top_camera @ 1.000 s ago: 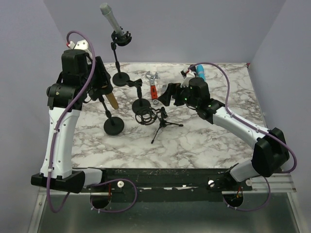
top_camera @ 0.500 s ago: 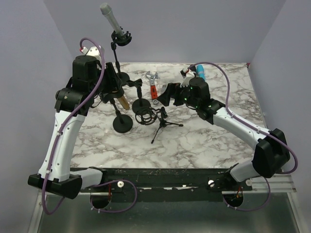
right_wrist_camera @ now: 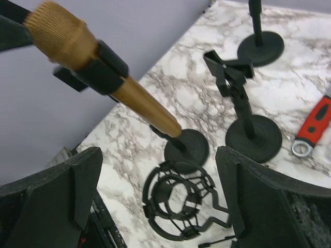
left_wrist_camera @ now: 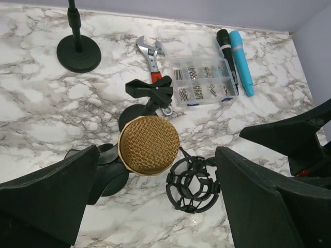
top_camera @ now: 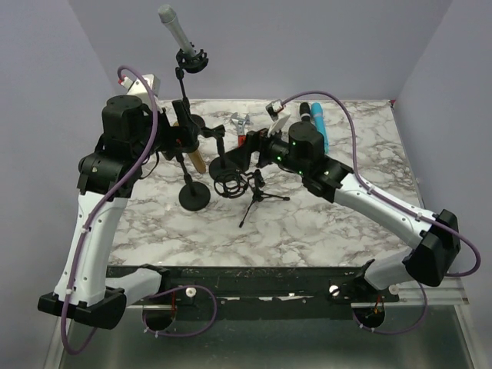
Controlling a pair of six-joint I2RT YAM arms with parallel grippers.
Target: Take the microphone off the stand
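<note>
Looking straight down the gold microphone [left_wrist_camera: 149, 144], my left gripper [left_wrist_camera: 156, 155] has its jaws wide apart, one on each side of the mesh head and touching nothing. The microphone sits tilted in the black clip [right_wrist_camera: 103, 67] of its stand [right_wrist_camera: 186, 147], not yet free, with the handle angling down toward the round base on the counter [left_wrist_camera: 36, 103]. My right gripper [right_wrist_camera: 158, 155] is spread apart too and empty, facing the handle from the other side. I judge it is there to take the microphone while the left backs away. Between us sits an empty shock mount [left_wrist_camera: 191, 183] and a bare clip stand [left_wrist_camera: 150, 90], both near enough to snag. Further back, a clear parts box [left_wrist_camera: 204, 82] holds screws sorted into compartments, with a red-handled wrench [left_wrist_camera: 150, 51] beside it.
</note>
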